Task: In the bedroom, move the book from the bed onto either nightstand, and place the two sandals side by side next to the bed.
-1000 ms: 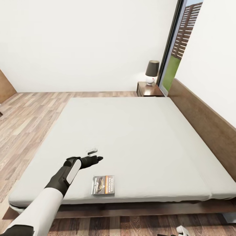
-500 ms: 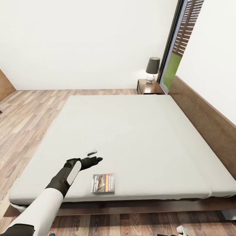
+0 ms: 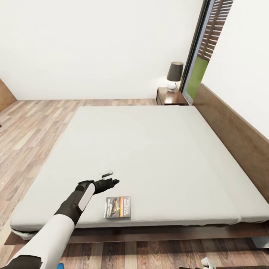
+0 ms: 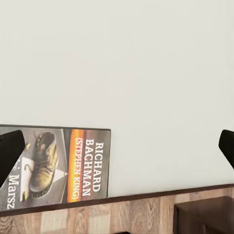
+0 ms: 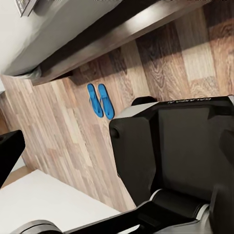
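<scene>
Camera tilted; left fingers (image 3: 108,178) stay spread beside book (image 3: 118,207).

bed (image 3: 149,149), book (image 3: 117,207) near edge, sandals (image 5: 99,100) on floor (image 3: 30,127)

White walls (image 3: 93,45) meet a brown plank floor (image 3: 33,127). In the far corner a dark-shaded lamp (image 3: 174,76) with a white base stands beside a tall dark-framed window (image 3: 203,48) showing green outside.

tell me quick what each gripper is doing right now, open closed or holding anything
Left gripper: open, empty, fingers spread above the bed near the book.
Right gripper: open, empty, fingers apart.
</scene>
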`<state>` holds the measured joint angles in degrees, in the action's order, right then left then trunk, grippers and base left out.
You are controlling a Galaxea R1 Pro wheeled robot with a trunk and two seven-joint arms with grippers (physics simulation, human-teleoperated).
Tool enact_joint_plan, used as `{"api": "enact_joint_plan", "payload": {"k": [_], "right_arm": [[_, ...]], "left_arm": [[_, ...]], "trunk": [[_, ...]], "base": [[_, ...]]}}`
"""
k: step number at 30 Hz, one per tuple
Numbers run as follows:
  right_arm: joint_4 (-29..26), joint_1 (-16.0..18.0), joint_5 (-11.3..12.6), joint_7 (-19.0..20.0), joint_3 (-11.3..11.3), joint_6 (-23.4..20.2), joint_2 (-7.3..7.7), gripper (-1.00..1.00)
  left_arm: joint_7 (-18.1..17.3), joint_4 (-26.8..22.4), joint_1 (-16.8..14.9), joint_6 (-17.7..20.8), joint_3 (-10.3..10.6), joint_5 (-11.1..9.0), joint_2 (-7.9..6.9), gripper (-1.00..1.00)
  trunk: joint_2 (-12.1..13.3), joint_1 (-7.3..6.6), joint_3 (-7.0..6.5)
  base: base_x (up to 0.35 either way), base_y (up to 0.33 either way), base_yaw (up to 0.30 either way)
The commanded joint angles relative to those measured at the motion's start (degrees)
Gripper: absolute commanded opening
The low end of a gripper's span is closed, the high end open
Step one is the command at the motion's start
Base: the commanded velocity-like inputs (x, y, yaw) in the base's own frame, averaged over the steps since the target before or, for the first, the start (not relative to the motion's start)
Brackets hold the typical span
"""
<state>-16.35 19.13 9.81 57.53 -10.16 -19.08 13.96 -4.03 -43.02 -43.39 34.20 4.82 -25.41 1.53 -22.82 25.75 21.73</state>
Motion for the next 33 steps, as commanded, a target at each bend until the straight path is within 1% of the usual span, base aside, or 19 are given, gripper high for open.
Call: {"api": "enact_joint_plan", "payload": {"k": [1,10,18,25,33], "right_arm": [[0.01,0.03,0.39,0.12,-0.04,-0.52,0.01,1.00],[0.01,0.03,0.39,0.12,-0.04,-0.52,0.01,1.00],[0.01,0.03,0.39,0.12,-0.04,-0.52,0.01,1.00],[0.01,0.03,0.39,0.12,-0.04,-0.52,0.01,1.00],[0.01,0.03,0.39,0.12,-0.04,-0.54,0.01,1.00]], "left_arm": [[-0.10,-0.05,-0.03,0.25,-0.01,0.01,0.02,1.00],[-0.10,-0.05,-0.03,0.25,0.02,0.01,0.05,1.00],[-0.10,-0.05,-0.03,0.19,0.02,0.01,0.08,1.00],[-0.10,-0.05,-0.03,0.17,0.02,0.01,0.52,1.00],[-0.10,-0.05,-0.03,0.12,0.02,0.01,0.57,1.00]], "trunk": [[-0.10,0.04,0.17],[-0.10,0.04,0.36],[-0.10,0.04,0.36],[-0.10,0.04,0.36],[-3.31,1.80,1.80]], "base": [[0.135,0.000,0.000],[0.102,0.000,0.000],[0.243,0.000,0.000],[0.047,0.000,0.000],[0.002,0.000,0.000]]}}
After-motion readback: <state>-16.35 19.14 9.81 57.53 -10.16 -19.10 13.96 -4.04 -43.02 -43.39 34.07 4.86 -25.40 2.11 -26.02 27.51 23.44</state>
